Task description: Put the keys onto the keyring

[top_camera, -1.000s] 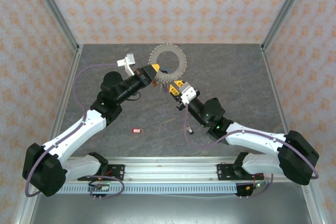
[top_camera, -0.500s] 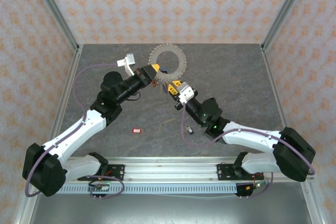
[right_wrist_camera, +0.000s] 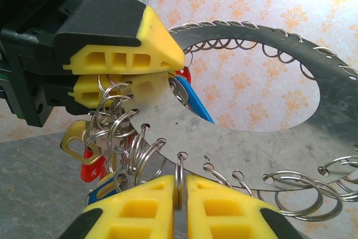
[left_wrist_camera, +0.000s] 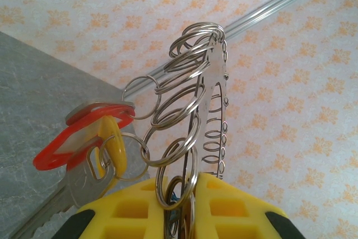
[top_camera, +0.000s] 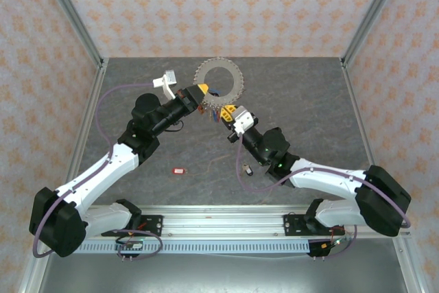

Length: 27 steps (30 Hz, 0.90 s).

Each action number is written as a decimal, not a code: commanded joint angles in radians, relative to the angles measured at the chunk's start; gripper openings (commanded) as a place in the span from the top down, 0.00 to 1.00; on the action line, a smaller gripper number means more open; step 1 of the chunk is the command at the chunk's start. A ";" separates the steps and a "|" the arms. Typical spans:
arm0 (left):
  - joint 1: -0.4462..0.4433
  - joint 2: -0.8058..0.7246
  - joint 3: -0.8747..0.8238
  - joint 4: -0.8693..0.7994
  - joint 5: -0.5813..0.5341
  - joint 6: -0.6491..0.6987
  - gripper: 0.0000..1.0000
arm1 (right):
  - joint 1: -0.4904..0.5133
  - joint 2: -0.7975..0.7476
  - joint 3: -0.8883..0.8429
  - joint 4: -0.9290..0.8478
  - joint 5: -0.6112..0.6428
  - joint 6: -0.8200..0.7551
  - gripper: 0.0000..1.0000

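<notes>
Left gripper (left_wrist_camera: 193, 183) jaws clamp the keyring (right_wrist_camera: 235, 138) at its edge. Just beside them, right gripper (right_wrist_camera: 180, 186) jaws are closed on a small ring (right_wrist_camera: 179, 166) on its rim.

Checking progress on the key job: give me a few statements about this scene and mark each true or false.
1. The left gripper is clamped on the keyring. True.
2. The red-tagged key hangs on the keyring. False: it lies on the table, apart from the keyring.
3. The right gripper pinches a small split ring at the keyring's edge. True.
4. The keyring lies untouched. False: both grippers hold it.
5. The dark-tagged key is in the left gripper. False: it lies on the table beside the right arm.
</notes>
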State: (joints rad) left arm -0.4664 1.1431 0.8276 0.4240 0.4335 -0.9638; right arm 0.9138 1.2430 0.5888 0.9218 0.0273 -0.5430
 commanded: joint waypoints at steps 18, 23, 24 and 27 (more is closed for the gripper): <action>0.002 -0.014 0.025 0.053 -0.008 -0.009 1.00 | 0.007 0.034 0.042 0.085 0.004 0.031 0.89; 0.002 -0.014 0.027 0.054 -0.007 -0.009 1.00 | 0.007 0.035 0.043 0.088 0.002 0.037 0.89; 0.002 -0.014 0.027 0.054 -0.010 -0.009 1.00 | 0.007 0.036 0.043 0.086 0.007 0.037 0.90; 0.002 -0.014 0.028 0.049 -0.011 -0.007 1.00 | 0.007 0.033 0.039 0.088 0.008 0.035 0.95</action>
State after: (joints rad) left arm -0.4664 1.1431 0.8276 0.4229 0.4332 -0.9688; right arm 0.9138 1.2732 0.5938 0.9596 0.0383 -0.5228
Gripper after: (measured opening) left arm 0.130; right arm 0.063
